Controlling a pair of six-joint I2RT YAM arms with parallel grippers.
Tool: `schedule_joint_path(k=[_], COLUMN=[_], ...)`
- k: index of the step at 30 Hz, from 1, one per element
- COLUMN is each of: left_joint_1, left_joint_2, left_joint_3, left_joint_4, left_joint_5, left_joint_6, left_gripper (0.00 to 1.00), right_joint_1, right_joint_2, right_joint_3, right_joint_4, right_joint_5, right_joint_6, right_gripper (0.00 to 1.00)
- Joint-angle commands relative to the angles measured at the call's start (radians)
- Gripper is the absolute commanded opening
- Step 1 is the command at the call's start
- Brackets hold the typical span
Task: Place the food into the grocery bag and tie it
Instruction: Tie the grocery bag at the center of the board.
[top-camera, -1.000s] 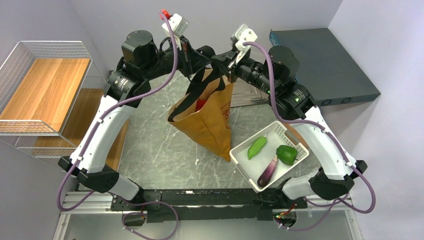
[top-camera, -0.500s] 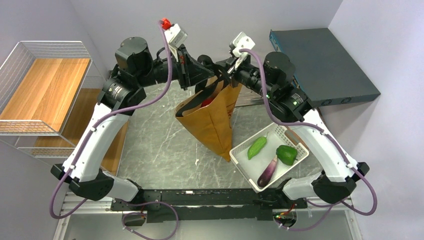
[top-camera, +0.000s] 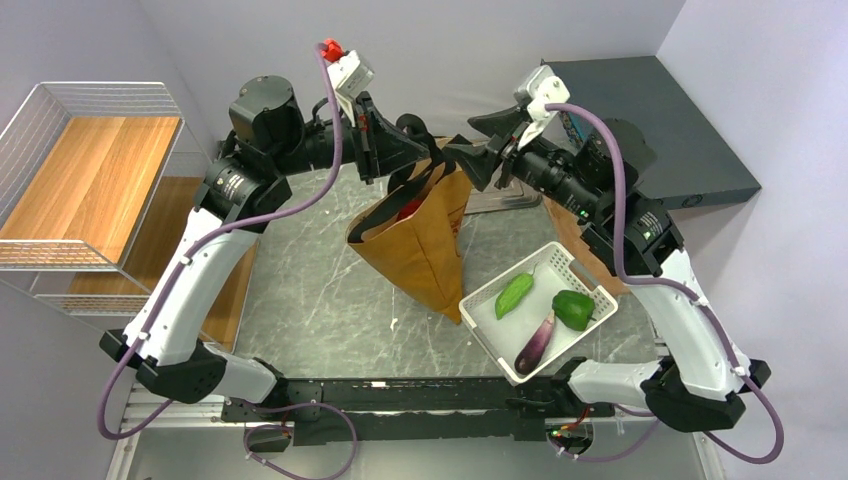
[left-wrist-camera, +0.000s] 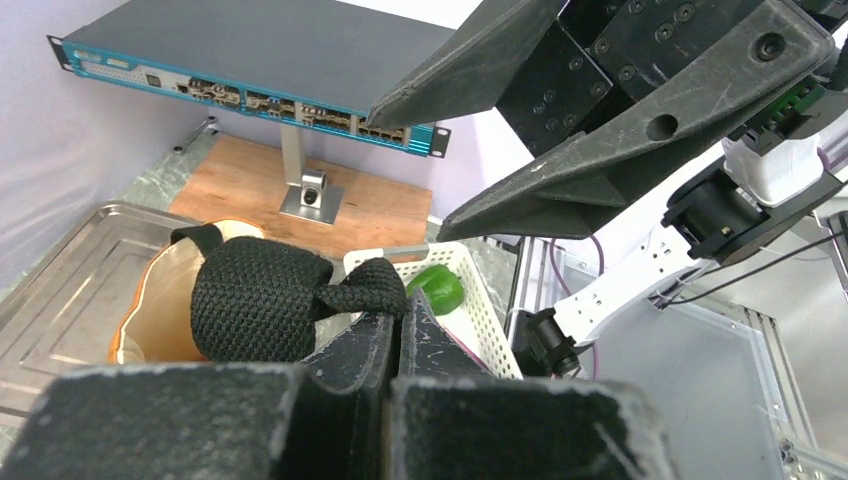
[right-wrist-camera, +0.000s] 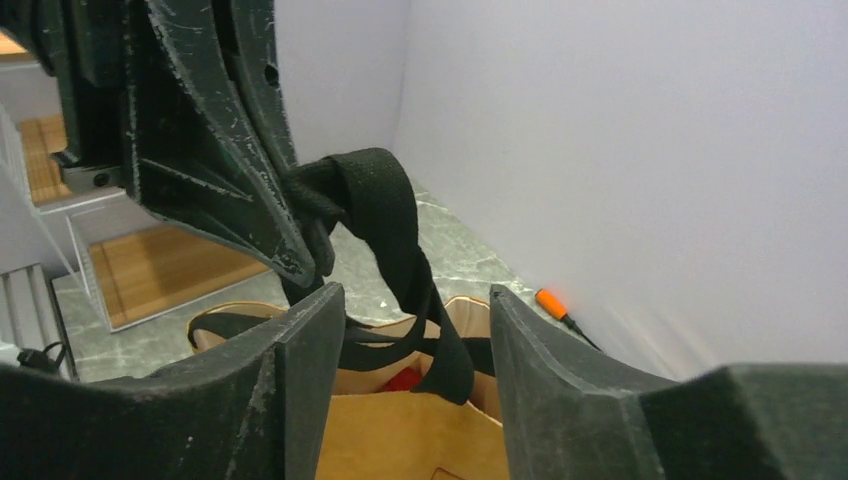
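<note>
Left gripper (left-wrist-camera: 396, 303) clamps the black straps (left-wrist-camera: 262, 312), right gripper (right-wrist-camera: 415, 295) gapes loose; grocery bag (top-camera: 420, 245) dangles mouth-up, bottom corner nudging the basket (top-camera: 481, 331).

I get bright, even, diffuse light in all three views; shadows on the table (top-camera: 300, 300) are faint and soft-edged. In the wrist views the nearest fingers (left-wrist-camera: 200, 420) look blurred and grainy, and the wall (right-wrist-camera: 620, 150) smears near its foot.
</note>
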Motion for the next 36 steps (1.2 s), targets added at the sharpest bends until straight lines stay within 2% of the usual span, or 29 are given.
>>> schedule_joint_path(k=[1,5,10,14,19,24,26,36], left_joint_1=[-0.006,0.000,0.021,0.026,0.032,0.035,0.037,0.043], left_joint_2=[-0.015,-0.036,-0.049,-0.027,-0.022,0.007,0.011,0.000], left_joint_3=[0.061,0.022,-0.030,-0.003,0.004,0.049,0.046,-0.053], left_joint_4=[0.104,0.170,0.307,0.305,0.298,0.221,0.238,0.440], left_joint_5=[0.106,0.194,0.298,0.334,0.317,0.204,0.188,0.192], left_joint_6=[-0.001,-0.005,-0.092,-0.108,-0.113,-0.100,-0.119,-0.307], left_gripper=[0.00,0.00,0.00,0.00,0.00,0.00,0.00,0.00], right_joint_1=[-0.003,-0.003,-0.006,-0.017,-0.019,-0.019,-0.019,-0.016], right_joint_2=[-0.030,-0.001,0.053,0.066,0.068,0.023,0.004,0.028], right_joint_3=[-0.058,-0.071,-0.063,-0.081,-0.069,-0.085,-0.108,-0.136], right_joint_4=[0.039,0.085,0.109,0.143,0.139,0.147,0.166,0.241], right_joint_5=[-0.033,-0.034,-0.058,-0.076,-0.113,-0.159,-0.175,-0.190], right_joint_6=[0.062,0.038,0.022,0.034,0.041,0.077,0.095,0.130], right_gripper=[0.60,0.62,0.61,0.50,0.43,0.57,0.61,0.60])
